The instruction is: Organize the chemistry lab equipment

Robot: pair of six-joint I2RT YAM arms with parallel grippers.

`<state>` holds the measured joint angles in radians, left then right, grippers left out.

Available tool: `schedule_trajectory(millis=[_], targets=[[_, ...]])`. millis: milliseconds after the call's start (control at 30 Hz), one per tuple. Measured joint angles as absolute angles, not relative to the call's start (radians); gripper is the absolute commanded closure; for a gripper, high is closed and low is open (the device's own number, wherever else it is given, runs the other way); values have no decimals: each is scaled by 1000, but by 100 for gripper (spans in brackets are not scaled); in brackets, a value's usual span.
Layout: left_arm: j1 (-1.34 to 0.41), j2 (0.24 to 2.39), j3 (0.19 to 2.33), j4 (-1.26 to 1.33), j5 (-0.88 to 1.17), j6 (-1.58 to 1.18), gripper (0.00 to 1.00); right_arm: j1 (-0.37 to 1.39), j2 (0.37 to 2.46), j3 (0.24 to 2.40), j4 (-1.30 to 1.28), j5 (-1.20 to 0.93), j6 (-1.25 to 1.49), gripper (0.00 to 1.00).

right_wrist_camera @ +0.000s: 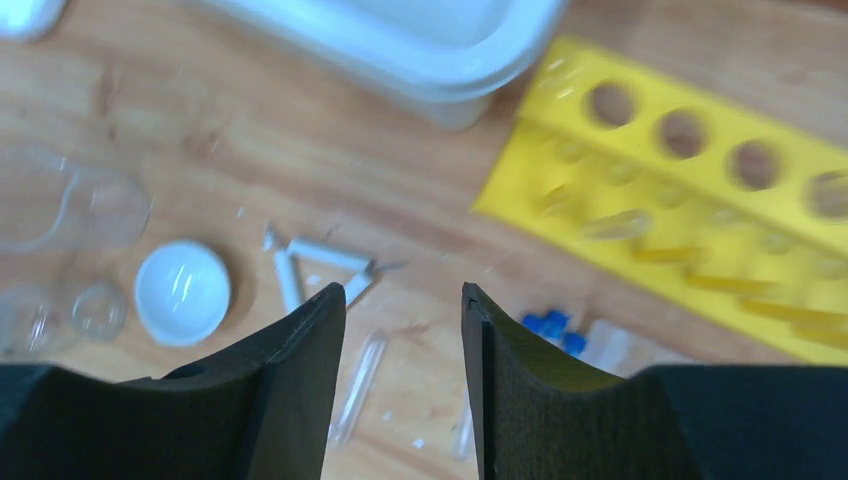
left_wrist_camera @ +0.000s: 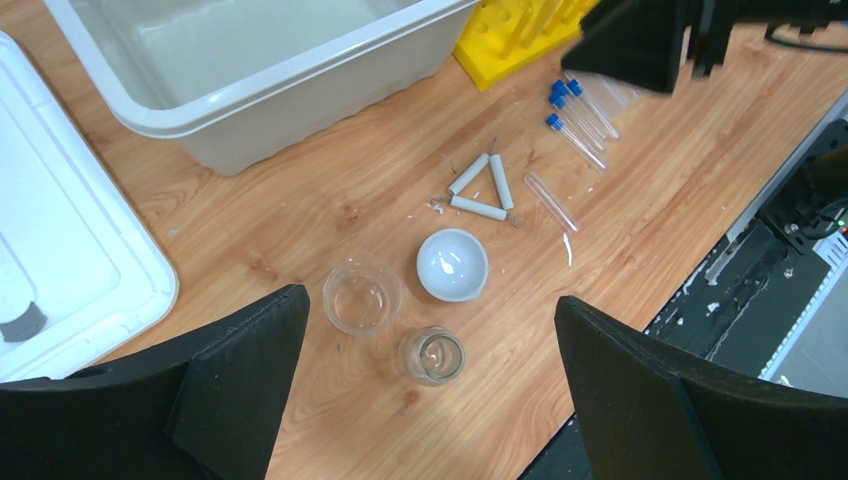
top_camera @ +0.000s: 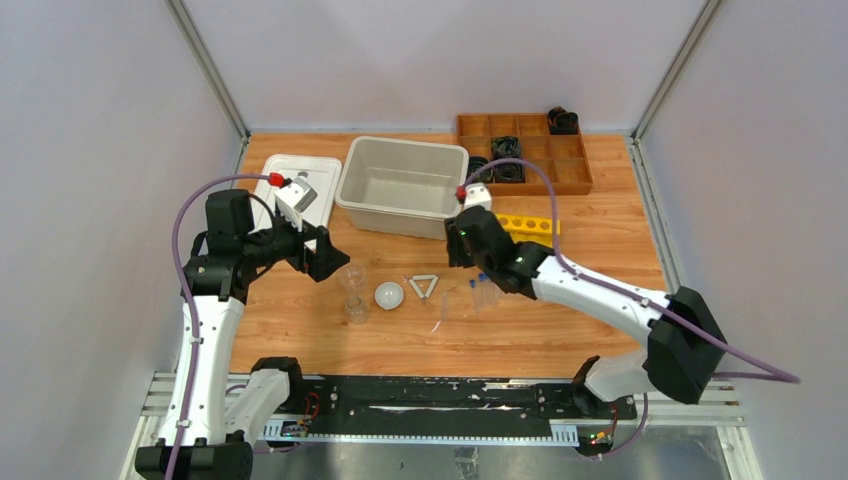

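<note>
Near centre, loose on the table (top_camera: 600,260): beakers (top_camera: 351,275), white dish (top_camera: 389,294), triangle frame (top_camera: 424,286), rod (left_wrist_camera: 552,200), blue-capped tubes (left_wrist_camera: 575,115). Behind: white bin (top_camera: 403,185), yellow rack (top_camera: 527,224). Left gripper (left_wrist_camera: 432,300) wide, empty, above beakers. Right gripper (right_wrist_camera: 402,292) part-open, empty, near tubes.

Body of the two-arm rig: colours, shapes, cabling.
Left arm (top_camera: 200,350) and right arm (top_camera: 600,295): glossy white tubular links joined by black joint housings, both bolted to a black base rail (top_camera: 430,405) with small red and green lights at its right end. A purple cable (top_camera: 180,235) runs along each arm and ends in a red plug (top_camera: 274,180) at a pale grey wrist camera box (top_camera: 297,197). A green light (top_camera: 463,229) shows on the right wrist. Left fingers (left_wrist_camera: 240,390) and right fingers (right_wrist_camera: 290,390): matte black, wedge-shaped, with flat inner faces.
</note>
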<state>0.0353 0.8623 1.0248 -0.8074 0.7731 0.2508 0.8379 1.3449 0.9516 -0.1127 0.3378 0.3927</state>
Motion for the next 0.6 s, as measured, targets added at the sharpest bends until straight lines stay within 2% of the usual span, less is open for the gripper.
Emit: schedule_trajectory(millis=[167,300,600], targets=[[35,862,1029,-808,773,246,0,942,1506,1033,-245,269,476,47],[35,859,1034,-810,773,243,0,973,1598,1039,-307,230,517,50],[35,844,1038,-810,773,234,0,1000,1677,1038,-337,224,553,58]])
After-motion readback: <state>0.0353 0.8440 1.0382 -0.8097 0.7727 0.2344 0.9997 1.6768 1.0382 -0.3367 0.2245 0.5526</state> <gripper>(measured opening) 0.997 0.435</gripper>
